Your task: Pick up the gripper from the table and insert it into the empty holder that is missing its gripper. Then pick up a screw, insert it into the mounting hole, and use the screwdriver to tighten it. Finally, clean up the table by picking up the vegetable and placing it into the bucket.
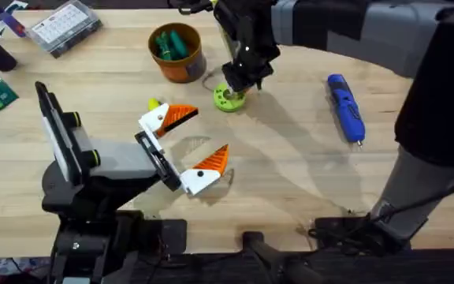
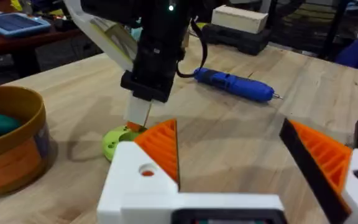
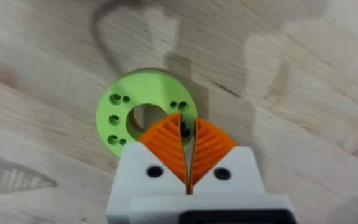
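White fingers with orange ribbed pads mark the left gripper (image 1: 205, 132), spread wide and holding nothing, at seven o'clock from the green disc (image 1: 228, 98). The bucket (image 1: 184, 69) stands at ten o'clock from that disc, with a green vegetable (image 1: 172, 44) already lying in it. Over the disc, the right gripper (image 3: 187, 128) hangs with its pads pressed almost together. The screwdriver (image 1: 345, 107) lies untouched on the wooden table (image 1: 290, 173), well apart at three o'clock from the disc.

The main risk is at the disc. It looks light and sits loose on the wood, so a push slightly off centre could slide or tip it, and anything tiny held between the pads could drop and roll away. The left gripper is near enough that a careless swing could knock the disc or the bucket.

The right wrist view shows the disc's holes and a small dark speck between the pads, perhaps a screw, though I cannot tell. The left wrist view shows the right gripper's tip right at the disc's top, though whether it touches I cannot tell. The overhead lays out the spacing between bucket, disc and screwdriver
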`<state>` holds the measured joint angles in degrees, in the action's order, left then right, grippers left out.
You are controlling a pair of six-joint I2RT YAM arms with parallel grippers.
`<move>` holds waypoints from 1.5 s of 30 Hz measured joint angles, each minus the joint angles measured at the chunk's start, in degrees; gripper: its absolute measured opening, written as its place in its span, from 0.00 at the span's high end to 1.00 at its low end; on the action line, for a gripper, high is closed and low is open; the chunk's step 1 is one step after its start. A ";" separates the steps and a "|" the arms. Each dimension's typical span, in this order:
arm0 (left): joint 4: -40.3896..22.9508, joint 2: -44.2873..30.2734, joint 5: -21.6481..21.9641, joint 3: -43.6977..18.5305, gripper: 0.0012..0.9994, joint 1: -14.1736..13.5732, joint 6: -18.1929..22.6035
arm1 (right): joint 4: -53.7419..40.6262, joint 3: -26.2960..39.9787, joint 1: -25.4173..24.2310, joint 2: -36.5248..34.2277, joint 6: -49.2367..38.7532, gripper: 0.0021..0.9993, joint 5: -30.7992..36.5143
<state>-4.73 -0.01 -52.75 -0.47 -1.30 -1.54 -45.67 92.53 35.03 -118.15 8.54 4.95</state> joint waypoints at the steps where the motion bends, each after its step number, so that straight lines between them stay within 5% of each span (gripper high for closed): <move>1: 0.00 0.00 0.00 0.00 0.01 0.00 0.00 | 0.00 0.00 0.00 0.00 0.02 0.99 0.00; 28: -0.13 0.00 0.00 0.00 0.01 0.00 0.02 | -3.46 0.57 0.02 0.44 0.02 1.00 -0.29; 45: -0.13 -0.01 0.00 0.00 0.01 0.00 0.00 | -14.22 14.10 0.11 0.55 0.02 1.00 -0.36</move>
<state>-4.86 -0.02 -52.75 -0.47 -1.30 -1.54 -59.89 106.64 35.14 -117.60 8.56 4.59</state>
